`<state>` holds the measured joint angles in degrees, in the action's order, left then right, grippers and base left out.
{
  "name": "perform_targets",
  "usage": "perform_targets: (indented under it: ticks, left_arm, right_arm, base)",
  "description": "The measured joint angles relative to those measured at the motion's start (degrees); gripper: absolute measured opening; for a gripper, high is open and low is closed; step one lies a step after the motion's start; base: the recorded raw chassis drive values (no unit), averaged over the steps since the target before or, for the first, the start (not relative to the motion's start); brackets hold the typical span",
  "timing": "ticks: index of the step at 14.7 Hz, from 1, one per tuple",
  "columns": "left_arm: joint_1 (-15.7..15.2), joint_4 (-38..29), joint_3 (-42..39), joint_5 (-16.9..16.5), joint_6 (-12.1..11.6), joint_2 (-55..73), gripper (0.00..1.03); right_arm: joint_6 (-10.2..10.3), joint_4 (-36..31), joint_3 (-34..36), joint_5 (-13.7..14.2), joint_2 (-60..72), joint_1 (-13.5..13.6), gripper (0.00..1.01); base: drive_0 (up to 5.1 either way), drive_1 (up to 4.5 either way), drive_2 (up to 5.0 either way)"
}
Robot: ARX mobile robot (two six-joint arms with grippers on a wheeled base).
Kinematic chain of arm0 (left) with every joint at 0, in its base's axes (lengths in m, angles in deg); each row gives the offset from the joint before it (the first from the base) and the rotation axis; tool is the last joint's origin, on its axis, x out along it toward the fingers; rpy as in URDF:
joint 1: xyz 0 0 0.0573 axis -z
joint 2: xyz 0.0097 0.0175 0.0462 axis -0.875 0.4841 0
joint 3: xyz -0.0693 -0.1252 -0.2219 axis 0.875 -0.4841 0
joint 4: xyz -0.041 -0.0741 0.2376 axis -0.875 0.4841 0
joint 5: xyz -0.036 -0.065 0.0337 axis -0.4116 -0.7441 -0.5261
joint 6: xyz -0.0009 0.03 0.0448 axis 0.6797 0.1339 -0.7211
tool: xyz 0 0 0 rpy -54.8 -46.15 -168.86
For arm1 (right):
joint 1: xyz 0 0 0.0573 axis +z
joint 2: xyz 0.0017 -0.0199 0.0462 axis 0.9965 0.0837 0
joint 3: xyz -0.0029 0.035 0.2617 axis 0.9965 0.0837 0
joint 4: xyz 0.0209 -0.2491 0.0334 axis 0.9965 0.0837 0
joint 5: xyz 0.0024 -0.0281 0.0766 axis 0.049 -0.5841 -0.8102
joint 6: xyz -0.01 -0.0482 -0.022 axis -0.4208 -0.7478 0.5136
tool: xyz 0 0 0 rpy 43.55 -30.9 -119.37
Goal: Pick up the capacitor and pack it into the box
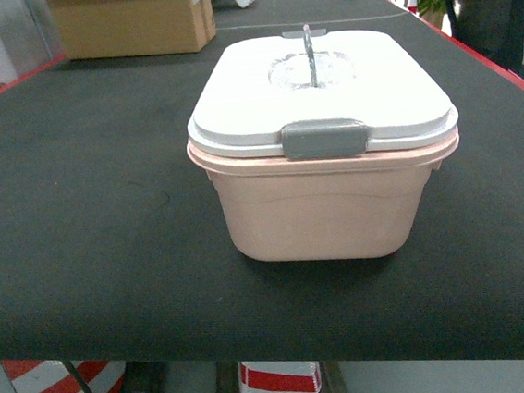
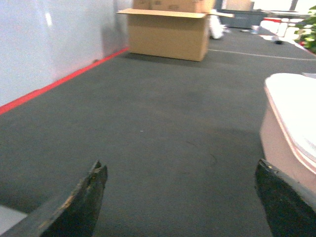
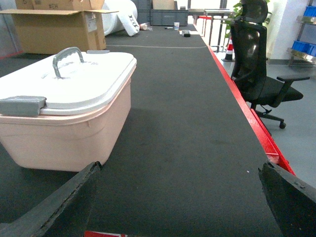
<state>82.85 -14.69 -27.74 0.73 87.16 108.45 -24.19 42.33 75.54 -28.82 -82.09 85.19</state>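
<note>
The box (image 1: 323, 204) sits near the desk's (image 1: 88, 222) front edge, a little right of the middle, its white lid (image 1: 317, 94) shut with a grey latch (image 1: 325, 138) at the near end and an upright handle (image 1: 310, 54) on top; no capacitor shows anywhere. It looks like light, stiff, smooth plastic that would slide if pushed, so the handle or the latch seems the place to grip. Both pincers, left (image 2: 180, 202) and right (image 3: 180, 202), hang open and empty, flanking it; a carton (image 1: 134, 21) stands at the far left corner.
</note>
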Motion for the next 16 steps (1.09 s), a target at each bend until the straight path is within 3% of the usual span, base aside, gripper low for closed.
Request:
perform_targets:
  ticks: [1,2,3,7,11,12,13,16]
  left_arm:
    - [-1.68,-4.94,-3.26,-6.93,-0.96,0.48,0.78]
    - [-2.14,-12.76,-6.1,-11.74,-1.36,6.01,0.66]
    - [-3.72,-11.19,-7.23,-15.17,-1.6,7.56,0.53]
    - [-11.1,-0.35,-9.7,-21.97,-1.64,-8.48,0.03]
    - [-15.91,10.78,-10.16,-26.77,-1.7,-21.05,0.02]
    - [-20.24,13.68,-10.16,-31.67,-1.75,-23.67,0.02]
    - [-22.34,15.58,-10.16,-31.69,-1.7,-25.97,0.02]
    - [-21.68,21.24,-10.19,-32.72,-1.75,-31.95,0.02]
  right_arm:
    - [0.0,0.02,0.0,0.02,0.0,0.0,0.98]
    - [0.0,0.02,0.0,0.0,0.0,0.0,0.98]
    - [0.0,-0.07,0.0,-0.13,0.0,0.0,0.98]
    - [0.0,-0.02,0.0,0.04,0.0,0.0,0.98]
    - [0.0,0.0,0.0,0.04,0.0,0.0,0.98]
    - [0.0,0.0,0.0,0.04,0.0,0.0,0.98]
    - [0.02,-0.02,0.0,0.07,0.0,0.0,0.98]
    - [0.0,0.0,0.0,0.02,0.0,0.0,0.98]
  base:
    - [0.0,0.0,0.0]
    - [0.0,0.0,0.0]
    - [0.0,0.0,0.0]
    - [0.0,0.0,0.0]
    - [0.0,0.0,0.0]
    - [0.0,0.0,0.0]
    - [0.0,0.0,0.0]
    - [0.0,0.0,0.0]
